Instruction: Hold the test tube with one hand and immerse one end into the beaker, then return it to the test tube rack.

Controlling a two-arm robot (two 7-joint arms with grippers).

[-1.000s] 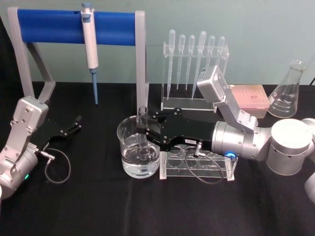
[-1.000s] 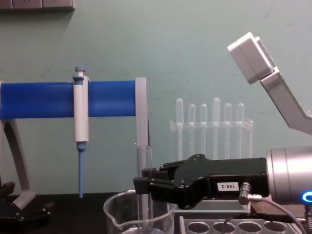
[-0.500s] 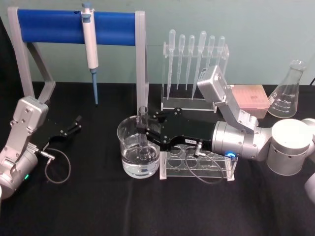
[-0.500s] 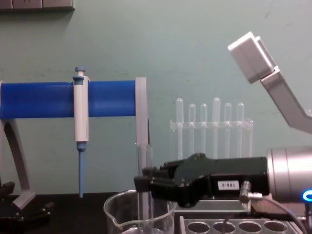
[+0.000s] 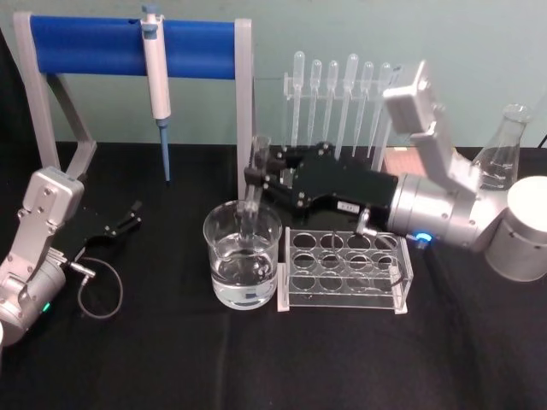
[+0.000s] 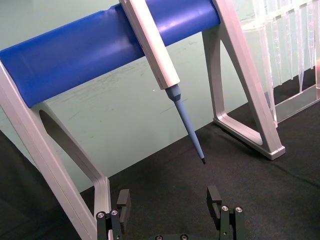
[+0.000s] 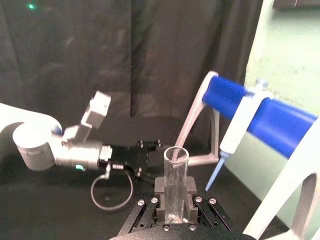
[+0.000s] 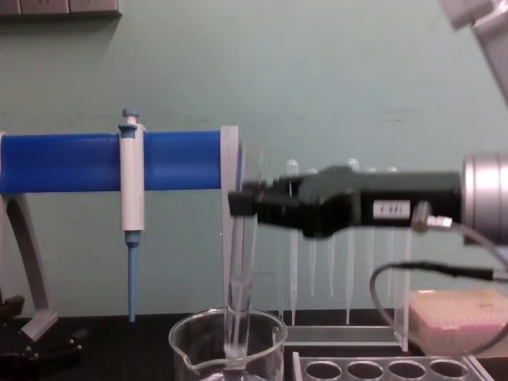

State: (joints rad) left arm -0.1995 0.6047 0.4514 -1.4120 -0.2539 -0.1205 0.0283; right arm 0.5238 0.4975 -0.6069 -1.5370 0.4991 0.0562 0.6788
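Note:
My right gripper [image 5: 255, 178] is shut on the test tube [image 5: 253, 203], gripping its upper part and holding it nearly upright over the beaker [image 5: 242, 273]. In the chest view the test tube [image 8: 240, 278] hangs from the gripper [image 8: 242, 203], and its rounded end sits just below the rim of the beaker [image 8: 270, 349]. The beaker holds clear liquid; I cannot tell if the tube touches it. The right wrist view looks down the tube [image 7: 175, 170] between the fingers [image 7: 191, 186]. My left gripper [image 5: 130, 215] rests open at the table's left [image 6: 169, 202].
A clear tube rack [image 5: 342, 269] lies right of the beaker, below my right arm. Behind stand a pipette rack [image 5: 338, 111], a blue-bar stand [image 5: 85, 44] with a hanging micropipette [image 5: 155, 77], a conical flask [image 5: 504, 154] and a pink box [image 8: 460, 317].
My right gripper has risen and drawn back a little with the tube, lifting its lower end from deep in the beaker to near the rim. The left arm has not moved.

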